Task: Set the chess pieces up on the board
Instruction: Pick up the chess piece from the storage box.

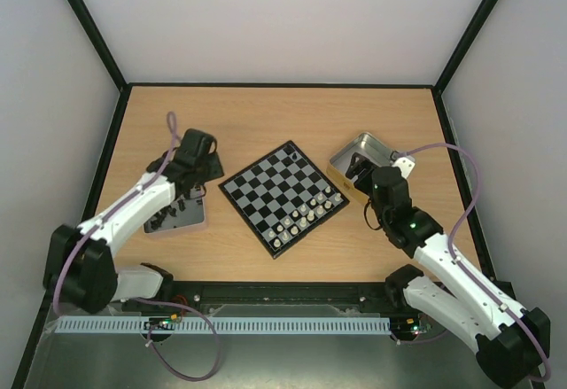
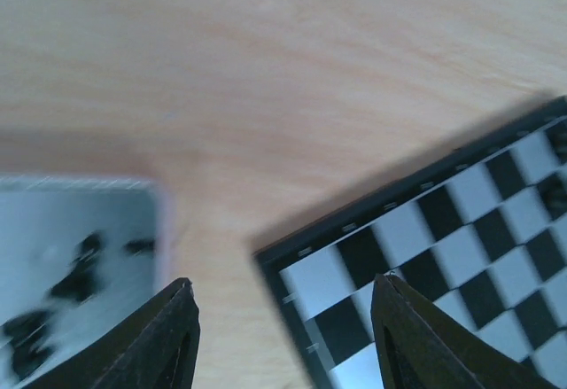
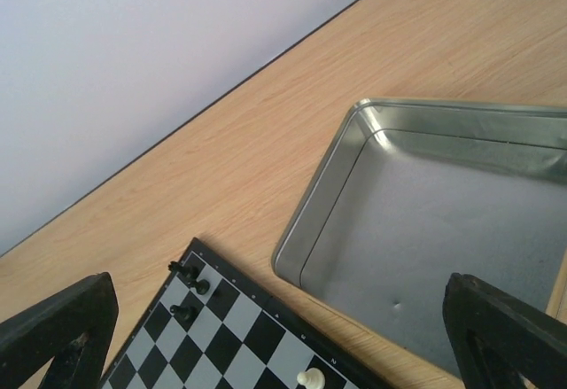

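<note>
The board [image 1: 283, 198] lies turned like a diamond in the middle of the table. White chess pieces [image 1: 306, 216] line its near-right edge, and a few black ones [image 1: 291, 151] stand at its far corner. My left gripper [image 1: 205, 160] hovers between the left tin and the board's left corner [image 2: 292, 269]. Its fingers [image 2: 173, 336] are open, with nothing between them. My right gripper [image 1: 359, 169] stands wide open and empty over the gap between board and right tin. In the right wrist view I see three black pieces [image 3: 188, 276] and one white piece [image 3: 311, 378].
A metal tin [image 1: 197, 221] left of the board holds several black pieces [image 2: 80, 265], blurred in the left wrist view. A second tin [image 3: 332, 185] right of the board shows only a bare floor. Walls close in the table on three sides.
</note>
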Controlling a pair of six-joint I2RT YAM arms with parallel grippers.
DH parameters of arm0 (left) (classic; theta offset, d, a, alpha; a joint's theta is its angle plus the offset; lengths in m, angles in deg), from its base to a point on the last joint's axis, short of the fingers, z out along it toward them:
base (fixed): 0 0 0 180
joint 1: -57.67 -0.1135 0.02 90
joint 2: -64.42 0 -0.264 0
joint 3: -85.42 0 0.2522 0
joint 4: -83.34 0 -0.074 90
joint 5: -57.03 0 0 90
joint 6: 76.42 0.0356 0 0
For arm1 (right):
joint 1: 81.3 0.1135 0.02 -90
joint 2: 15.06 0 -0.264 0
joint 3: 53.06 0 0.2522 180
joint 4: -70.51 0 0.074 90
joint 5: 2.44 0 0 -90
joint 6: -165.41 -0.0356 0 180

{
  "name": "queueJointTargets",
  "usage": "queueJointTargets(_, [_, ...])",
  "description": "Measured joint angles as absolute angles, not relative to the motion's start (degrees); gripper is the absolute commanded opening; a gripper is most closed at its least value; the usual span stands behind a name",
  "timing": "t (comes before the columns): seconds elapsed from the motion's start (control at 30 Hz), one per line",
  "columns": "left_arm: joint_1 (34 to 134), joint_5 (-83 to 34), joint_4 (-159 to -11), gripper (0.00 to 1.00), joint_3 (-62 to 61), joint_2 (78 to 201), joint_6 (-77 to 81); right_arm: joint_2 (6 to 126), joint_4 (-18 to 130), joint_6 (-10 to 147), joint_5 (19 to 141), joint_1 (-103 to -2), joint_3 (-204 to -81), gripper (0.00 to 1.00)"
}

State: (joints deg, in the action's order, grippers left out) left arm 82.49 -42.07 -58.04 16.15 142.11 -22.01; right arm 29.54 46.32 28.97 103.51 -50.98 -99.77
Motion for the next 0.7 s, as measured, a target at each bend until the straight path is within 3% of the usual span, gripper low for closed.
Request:
queueJointTargets(0.17, [76.8,-41.9,-56.3,0.53,27.1,130.9,-24.4,28.4,47.4,29.3,104.3,-51.0,-99.5,0.99])
queueJointTargets(0.33, [71.8,-42.1,-54.5,0.40,33.9,123.7,-26.6,28.3,48.1,28.6,104.5,-51.0,-98.9,1.00])
queueJointTargets(0.7, [65.8,-40.8,-56.0,0.31,37.9,130.5,-29.1,29.8,48.3,27.3,104.5,-51.0,-98.8,0.96])
